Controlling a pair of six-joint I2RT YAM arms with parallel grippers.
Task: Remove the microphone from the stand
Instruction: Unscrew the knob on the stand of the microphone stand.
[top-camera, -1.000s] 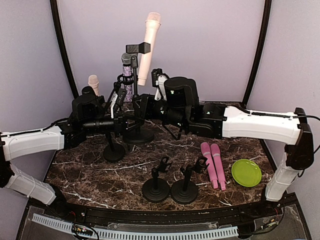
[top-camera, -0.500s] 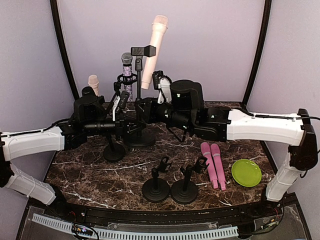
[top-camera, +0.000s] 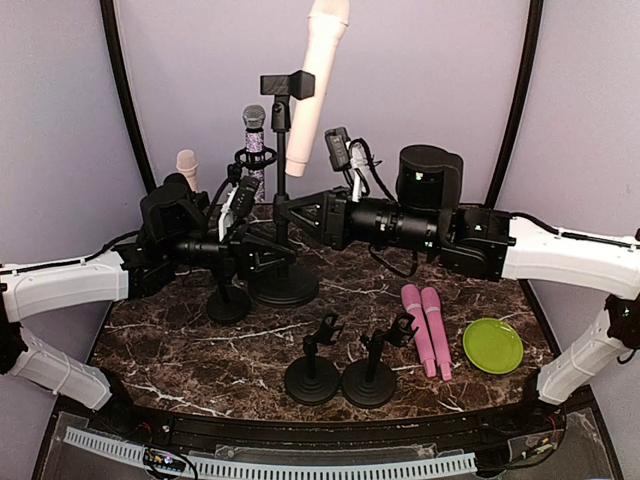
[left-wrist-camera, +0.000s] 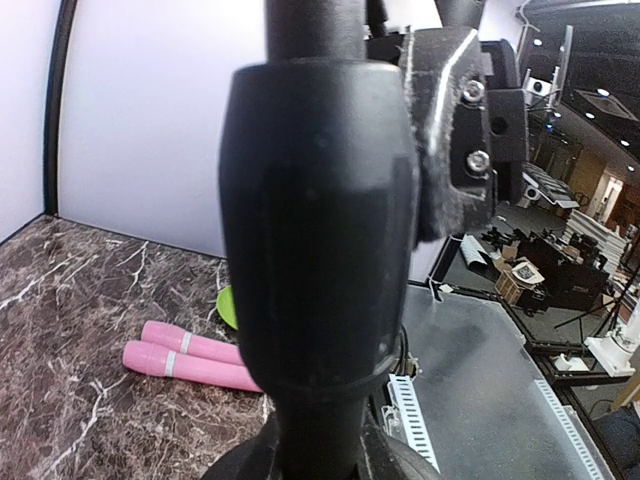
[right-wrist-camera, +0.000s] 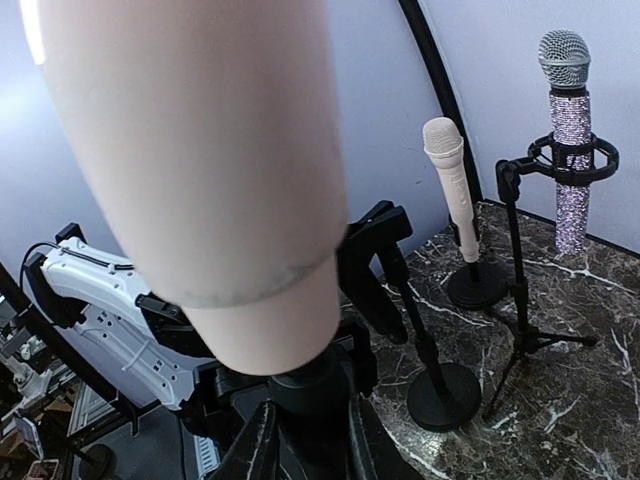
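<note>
Top external view, read from left to right. The left gripper (top-camera: 256, 246) is closed on the lower stem of the stand (top-camera: 282, 150). In the left wrist view that stem, a black tube with a thick, smooth collar, fills the frame. The stand is slender and dark and rises from a flat round base.

At its top a black clip (top-camera: 288, 85) carries the microphone (top-camera: 316, 80), which is held high above the table (top-camera: 180, 340). The microphone is a long, smooth, matte peach cylinder with a rounded head, and it is tilted.

The right gripper (top-camera: 290, 212) is shown with its jaws drawn narrow about a dark part just below the microphone's lower end — apparently the stem. Whether a firm hold is made there cannot be told.

The task is judged to be at an early stage: the stand is braced, but the microphone is not yet out of the clip. It remains to be grasped by its body and drawn free.

Farther right, two pink microphones (top-camera: 425, 325) lie side by side near a round green plate (top-camera: 492, 345). The table surface is glossy, dark and white-veined — marble in look.
</note>
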